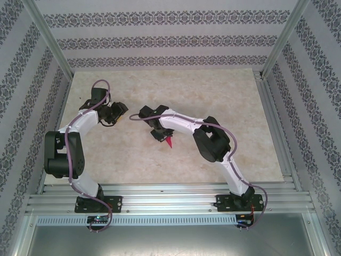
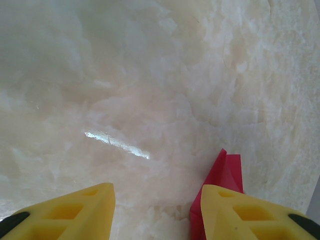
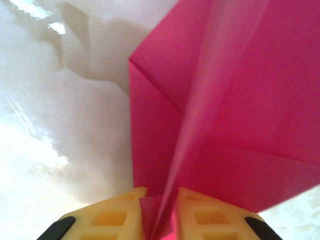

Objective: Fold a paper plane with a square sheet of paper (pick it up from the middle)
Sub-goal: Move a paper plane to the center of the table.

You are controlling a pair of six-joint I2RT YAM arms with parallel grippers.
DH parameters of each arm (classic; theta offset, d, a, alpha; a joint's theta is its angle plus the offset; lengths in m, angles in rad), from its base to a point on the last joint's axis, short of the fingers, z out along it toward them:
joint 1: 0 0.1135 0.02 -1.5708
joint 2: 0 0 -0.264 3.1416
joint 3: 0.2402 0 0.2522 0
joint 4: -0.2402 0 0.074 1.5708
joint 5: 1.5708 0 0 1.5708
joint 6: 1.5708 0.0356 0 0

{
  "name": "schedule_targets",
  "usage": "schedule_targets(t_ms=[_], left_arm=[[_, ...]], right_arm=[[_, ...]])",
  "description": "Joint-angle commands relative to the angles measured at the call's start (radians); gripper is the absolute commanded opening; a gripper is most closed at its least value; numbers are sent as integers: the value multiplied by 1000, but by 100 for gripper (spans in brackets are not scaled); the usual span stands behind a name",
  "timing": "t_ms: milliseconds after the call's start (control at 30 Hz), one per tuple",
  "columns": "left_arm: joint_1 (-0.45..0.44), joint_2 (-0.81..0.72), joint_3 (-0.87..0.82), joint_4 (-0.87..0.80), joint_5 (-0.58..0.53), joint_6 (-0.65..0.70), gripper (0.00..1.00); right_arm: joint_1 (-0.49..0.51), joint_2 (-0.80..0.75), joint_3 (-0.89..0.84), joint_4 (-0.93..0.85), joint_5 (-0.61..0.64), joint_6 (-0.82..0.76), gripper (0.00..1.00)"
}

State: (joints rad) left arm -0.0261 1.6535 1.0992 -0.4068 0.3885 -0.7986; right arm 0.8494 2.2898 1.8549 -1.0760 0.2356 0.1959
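The square sheet of paper is bright magenta and creased into a pointed paper plane near the middle of the table. My right gripper is closing on it just above the tabletop. In the right wrist view the plane fans out ahead, and its centre ridge runs down between the yellow fingers of my right gripper, which is closing on it. My left gripper hovers to the left, apart from the paper. In the left wrist view it stands open with nothing between its fingers, and the plane's tip pokes out behind the right finger.
The beige marbled tabletop is bounded by aluminium rails at the near edge and patterned walls at the back and sides.
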Motion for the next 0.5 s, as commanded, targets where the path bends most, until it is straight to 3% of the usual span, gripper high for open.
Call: schedule_targets(t_ms=[0,233,467], left_arm=[[8,6,6,34,25,-4,50],[-7,13,5,55,64,-3,51],[-70,30,23,54,71,1,51]], right_arm=[[-31,-98,-45,42,-17,41,17],[-153,-249,-246,190,-126,88,1],[-346,-366,-392,303,-200,105,0]])
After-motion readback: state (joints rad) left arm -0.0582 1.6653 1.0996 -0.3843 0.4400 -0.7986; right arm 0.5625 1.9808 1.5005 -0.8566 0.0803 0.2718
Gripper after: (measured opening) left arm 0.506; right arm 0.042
